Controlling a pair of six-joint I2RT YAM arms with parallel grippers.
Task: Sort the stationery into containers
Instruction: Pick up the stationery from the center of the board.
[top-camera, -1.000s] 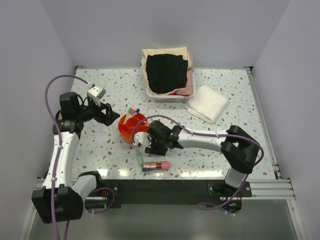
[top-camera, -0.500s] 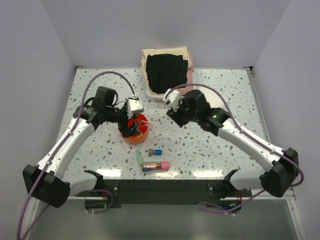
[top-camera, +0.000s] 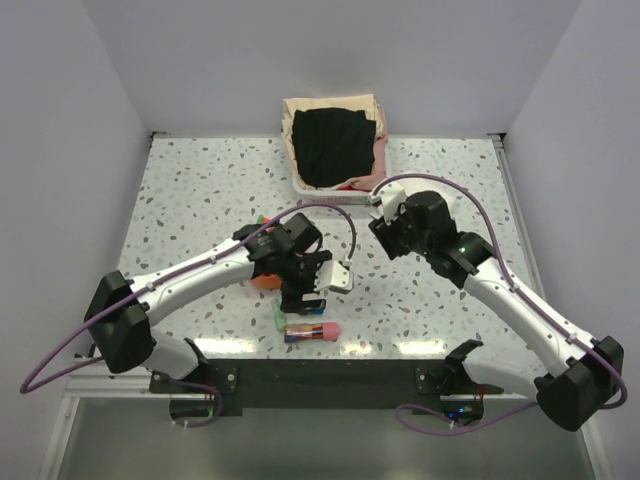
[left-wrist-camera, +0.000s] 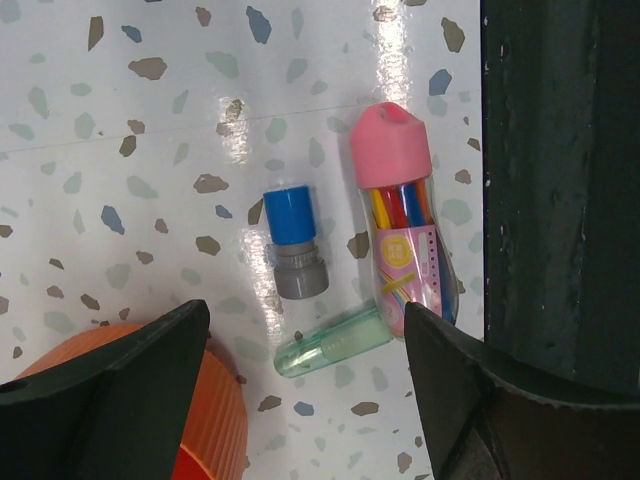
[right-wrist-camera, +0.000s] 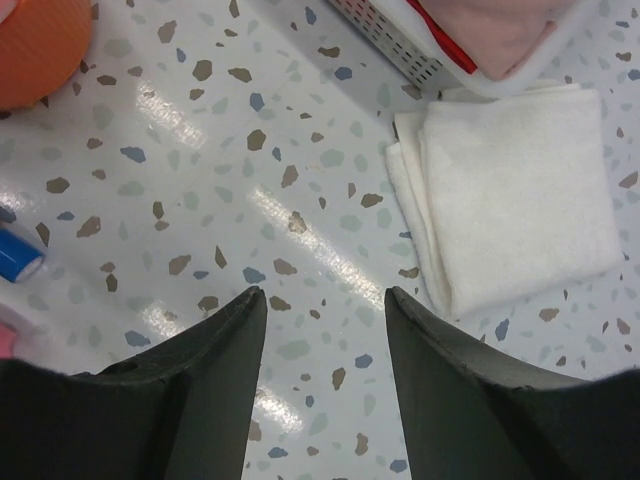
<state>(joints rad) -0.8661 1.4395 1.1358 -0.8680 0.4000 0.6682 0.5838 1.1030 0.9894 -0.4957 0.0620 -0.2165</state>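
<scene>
Pink-capped case (top-camera: 306, 331) lies crosswise, cap rightward | left end effector (left-wrist-camera: 307, 310), right end effector (right-wrist-camera: 323, 295): spread, empty

Orange tray (top-camera: 262, 281) mostly hidden under left arm (top-camera: 200, 273) in top view; basket (right-wrist-camera: 400, 40) and blue-capped piece (right-wrist-camera: 14, 254) cut off by right wrist view's edges.

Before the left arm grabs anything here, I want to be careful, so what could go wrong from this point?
1. The blue-capped piece, green tube and pink-capped case lie crowded under the open left tool; closing might catch two or knock one aside.
2. The case lies beside the dark front rail; a nudge might send it off the table.
3. The orange tray sits close to the tool and could get bumped.
</scene>
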